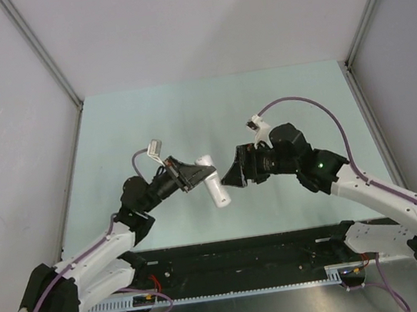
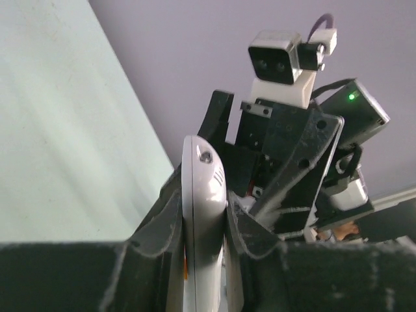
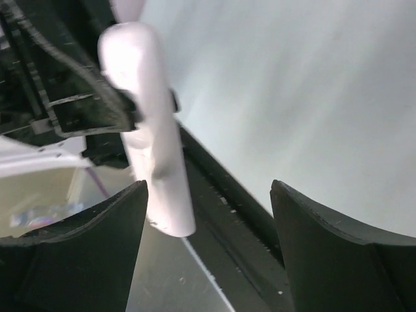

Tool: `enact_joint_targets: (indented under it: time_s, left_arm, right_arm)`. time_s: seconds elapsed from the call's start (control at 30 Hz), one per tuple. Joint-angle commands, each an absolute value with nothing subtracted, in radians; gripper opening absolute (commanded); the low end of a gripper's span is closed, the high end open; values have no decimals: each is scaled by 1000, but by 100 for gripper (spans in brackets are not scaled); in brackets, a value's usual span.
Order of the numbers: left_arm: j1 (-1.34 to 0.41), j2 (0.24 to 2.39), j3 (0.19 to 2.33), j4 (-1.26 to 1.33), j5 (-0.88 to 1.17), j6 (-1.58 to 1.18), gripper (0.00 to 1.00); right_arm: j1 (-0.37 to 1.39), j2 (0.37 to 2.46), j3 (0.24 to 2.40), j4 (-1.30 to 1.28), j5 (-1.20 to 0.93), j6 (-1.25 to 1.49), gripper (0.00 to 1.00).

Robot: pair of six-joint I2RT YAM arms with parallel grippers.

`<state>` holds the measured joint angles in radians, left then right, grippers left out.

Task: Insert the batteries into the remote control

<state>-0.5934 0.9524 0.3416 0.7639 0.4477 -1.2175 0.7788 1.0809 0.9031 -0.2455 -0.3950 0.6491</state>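
My left gripper [image 1: 198, 174] is shut on the white remote control [image 1: 213, 179] and holds it up above the pale green table, tilted. In the left wrist view the remote [image 2: 203, 214] stands edge-on between my fingers, clamped on both sides. My right gripper [image 1: 232, 176] is open and empty, just right of the remote, facing it. In the right wrist view the remote [image 3: 156, 146] hangs at the upper left, beyond my left finger [image 3: 84, 253], apart from it. A bit of an orange battery shows at the remote's left side in the left wrist view.
A black rail [image 1: 245, 252] runs along the table's near edge by the arm bases. Grey walls close in the left, right and far sides. The right arm [image 2: 292, 149] with its camera fills the left wrist view behind the remote.
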Motion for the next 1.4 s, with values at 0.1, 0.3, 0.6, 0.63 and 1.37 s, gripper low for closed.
enact_joint_targets:
  time_s: [0.1, 0.3, 0.6, 0.63, 1.37]
  left_arm:
    - [-591, 940, 591, 328, 289, -928, 0]
    - [-603, 1123, 862, -214, -88, -715, 0]
    - [-614, 1408, 1022, -435, -359, -637, 0]
    - [-612, 1451, 1037, -449, -374, -627, 0]
    - [-611, 2020, 1532, -761, -764, -611, 0]
  right_arm:
    - [790, 1003, 966, -501, 1, 581, 79]
    - [795, 988, 973, -604, 210, 581, 78]
    - [796, 959, 973, -644, 261, 543, 78]
    - [796, 956, 973, -650, 261, 538, 78]
    - [767, 841, 920, -666, 227, 522, 78]
